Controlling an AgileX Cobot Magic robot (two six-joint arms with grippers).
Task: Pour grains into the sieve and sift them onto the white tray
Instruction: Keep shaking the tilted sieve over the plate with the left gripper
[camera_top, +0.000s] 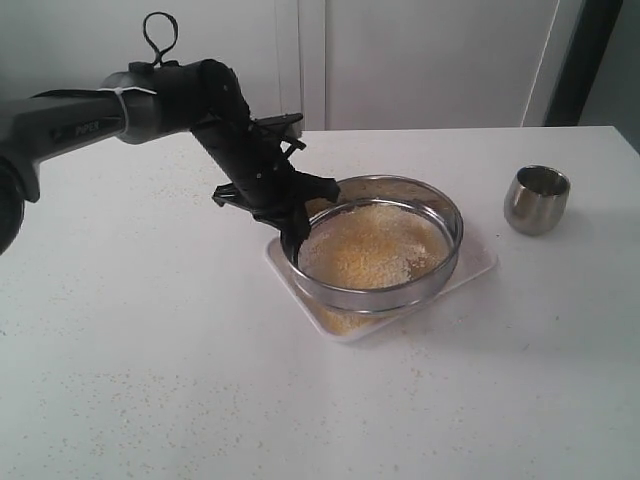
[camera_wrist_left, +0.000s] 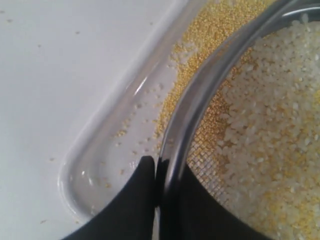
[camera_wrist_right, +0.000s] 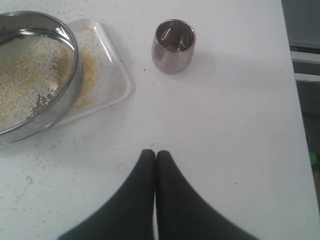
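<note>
The round steel sieve (camera_top: 437, 265) sits over the white tray (camera_top: 482, 268), tilted a little. Grains (camera_top: 375, 248) fill its mesh, pale on top with golden ones among them. My left gripper (camera_top: 296, 236) is shut on the sieve's rim wall (camera_wrist_left: 196, 102), one finger outside and one inside. Fine golden granules (camera_wrist_left: 205, 30) lie on the tray (camera_wrist_left: 100, 150) beside the rim. My right gripper (camera_wrist_right: 155, 154) is shut and holds nothing, hovering over bare table away from the sieve (camera_wrist_right: 64, 102) and the tray (camera_wrist_right: 112, 75). It does not show in the exterior view.
A small steel cup (camera_top: 536, 199) stands upright on the table to the right of the tray, also in the right wrist view as the cup (camera_wrist_right: 173, 46). Stray specks dot the table (camera_top: 150, 350) around the tray. The white wall lies behind the far edge.
</note>
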